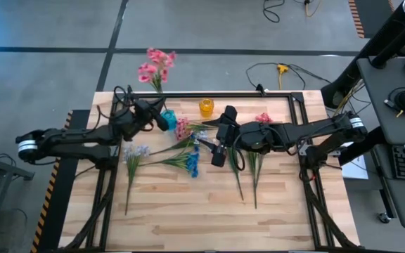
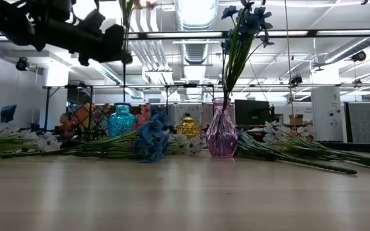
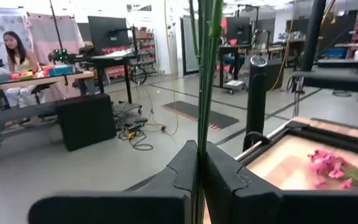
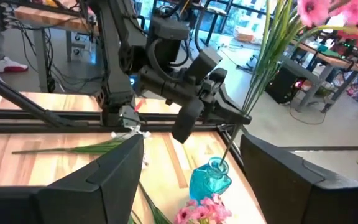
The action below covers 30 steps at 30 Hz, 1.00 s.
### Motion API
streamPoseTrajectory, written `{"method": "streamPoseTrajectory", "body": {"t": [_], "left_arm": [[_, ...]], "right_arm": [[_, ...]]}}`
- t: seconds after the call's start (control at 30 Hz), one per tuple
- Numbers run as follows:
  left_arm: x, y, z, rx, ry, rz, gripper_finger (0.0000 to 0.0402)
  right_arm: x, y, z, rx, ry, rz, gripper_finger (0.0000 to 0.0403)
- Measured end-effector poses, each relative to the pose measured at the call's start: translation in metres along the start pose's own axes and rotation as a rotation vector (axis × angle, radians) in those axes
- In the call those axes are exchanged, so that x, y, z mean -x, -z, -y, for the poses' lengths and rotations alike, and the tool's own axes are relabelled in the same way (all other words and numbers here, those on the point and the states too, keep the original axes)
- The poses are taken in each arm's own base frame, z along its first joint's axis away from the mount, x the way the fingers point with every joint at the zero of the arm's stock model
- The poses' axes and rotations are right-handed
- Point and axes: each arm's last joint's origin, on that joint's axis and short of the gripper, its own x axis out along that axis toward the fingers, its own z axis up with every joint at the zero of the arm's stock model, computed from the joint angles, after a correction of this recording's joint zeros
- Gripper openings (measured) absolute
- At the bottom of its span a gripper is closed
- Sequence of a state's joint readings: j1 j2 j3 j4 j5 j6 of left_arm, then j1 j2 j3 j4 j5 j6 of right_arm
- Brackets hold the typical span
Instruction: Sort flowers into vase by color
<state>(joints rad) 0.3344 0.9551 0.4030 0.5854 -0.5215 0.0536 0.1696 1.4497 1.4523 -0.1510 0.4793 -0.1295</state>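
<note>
My left tool (image 1: 162, 117) is clenched on a pink flower (image 1: 155, 65) stem, held above the blue vase (image 1: 168, 117). My right tool (image 1: 220, 144), released, hovers beside that vase.

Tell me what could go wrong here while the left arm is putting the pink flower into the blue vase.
1. The left gripper is shut on the pink flower low on its stem, with the heavy blooms far above; the spray could tip the small blue vase once released.
2. The stem's end is only at the vase mouth; it might slip outside.
3. The right gripper waits open over loose flowers nearby, so the arms could crowd each other.
</note>
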Motion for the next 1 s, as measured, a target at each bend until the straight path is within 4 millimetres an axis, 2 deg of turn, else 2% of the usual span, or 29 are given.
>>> {"method": "streamPoseTrajectory", "body": {"t": [0.4,0.57,1.0], "left_arm": [[-0.007,0.013,0.002,-0.019,-0.046,-0.061,0.0000],[-0.008,0.015,0.003,0.041,-0.048,-0.073,0.0002],[-0.006,0.023,0.003,0.024,-0.033,-0.154,0.0069]], "right_arm": [[0.000,0.000,0.000,0.001,0.000,-0.002,0.0264],[0.000,0.000,0.000,0.002,0.000,-0.003,0.0268],[0.000,0.003,0.000,0.009,-0.004,-0.029,0.0272]]}}
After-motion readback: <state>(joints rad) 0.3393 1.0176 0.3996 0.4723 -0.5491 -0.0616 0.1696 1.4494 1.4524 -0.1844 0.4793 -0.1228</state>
